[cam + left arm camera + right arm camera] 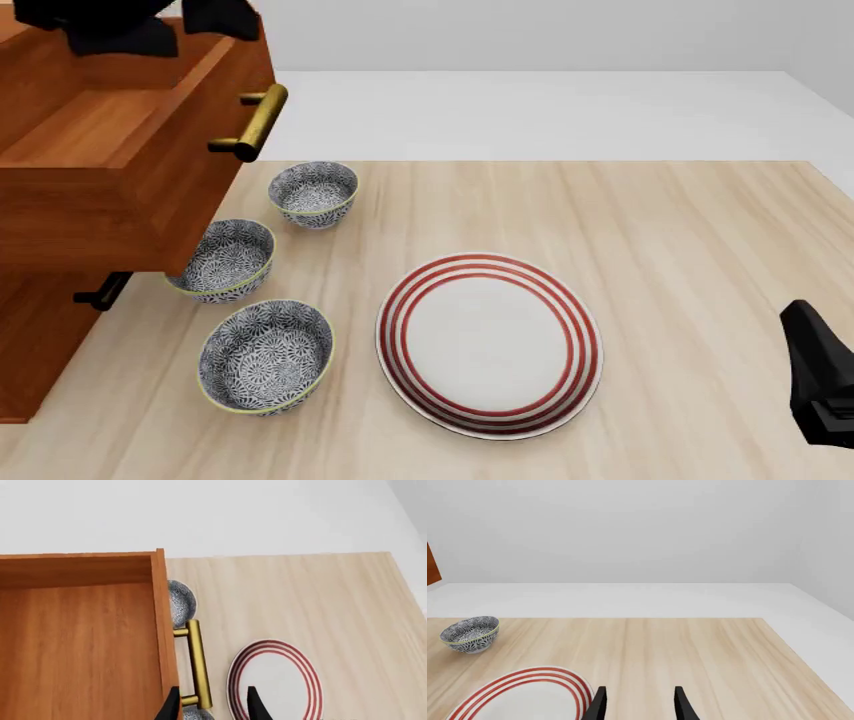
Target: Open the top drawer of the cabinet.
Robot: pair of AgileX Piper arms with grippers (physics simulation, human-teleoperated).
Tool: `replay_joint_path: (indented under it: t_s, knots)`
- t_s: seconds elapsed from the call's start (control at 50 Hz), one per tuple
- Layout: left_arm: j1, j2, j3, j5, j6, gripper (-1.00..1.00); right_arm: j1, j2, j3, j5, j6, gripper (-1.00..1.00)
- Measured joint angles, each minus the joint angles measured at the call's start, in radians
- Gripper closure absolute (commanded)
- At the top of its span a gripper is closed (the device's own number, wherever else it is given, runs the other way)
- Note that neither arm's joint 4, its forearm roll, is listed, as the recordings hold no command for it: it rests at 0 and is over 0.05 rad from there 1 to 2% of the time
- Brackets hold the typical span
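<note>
On cabinet | top drawer pulled out | no readable text

Cabinet at table left edge, as I see it; top drawer pulled out, overhanging middle bowl. Far bowl behind it, near bowl before it. Plate right of bowls. My right pincer near plate's right.

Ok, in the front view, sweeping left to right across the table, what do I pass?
Cabinet → top drawer, pulled out → its brass handle → red-striped plate → right hand at the picture's edge. The three patterned bowls overlap the drawer and each other sideways, so they are left out.
</note>
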Motion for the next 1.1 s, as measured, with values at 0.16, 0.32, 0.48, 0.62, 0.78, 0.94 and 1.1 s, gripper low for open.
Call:
replay_joint_path:
  t_s: [0.16, 0.32, 0.48, 0.62, 0.78, 0.94, 1.1]
  knots:
    - [-0.018, -0.028, -0.047, 0.011, 0.021, -1.0, 0.0, 0.0, 0.0, 0.0, 0.0, -1.0]
    - [-0.031, -0.055, -0.072, 0.022, 0.031, -1.0, 0.0, 0.0, 0.0, 0.0, 0.0, -1.0]
    - [-0.041, -0.075, -0.081, 0.03, 0.036, -1.0, 0.0, 0.0, 0.0, 0.0, 0.0, -1.0]
    - [-0.05, -0.093, -0.091, 0.041, 0.038, -1.0, 0.0, 0.0, 0.0, 0.0, 0.0, -1.0]
    - [-0.065, -0.117, -0.104, 0.048, 0.039, -1.0, 0.0, 0.0, 0.0, 0.0, 0.0, -1.0]
    - [-0.08, -0.137, -0.116, 0.05, 0.043, -1.0, 0.0, 0.0, 0.0, 0.0, 0.0, -1.0]
    - [-0.081, -0.149, -0.136, 0.048, 0.048, -1.0, 0.0, 0.0, 0.0, 0.0, 0.0, -1.0]
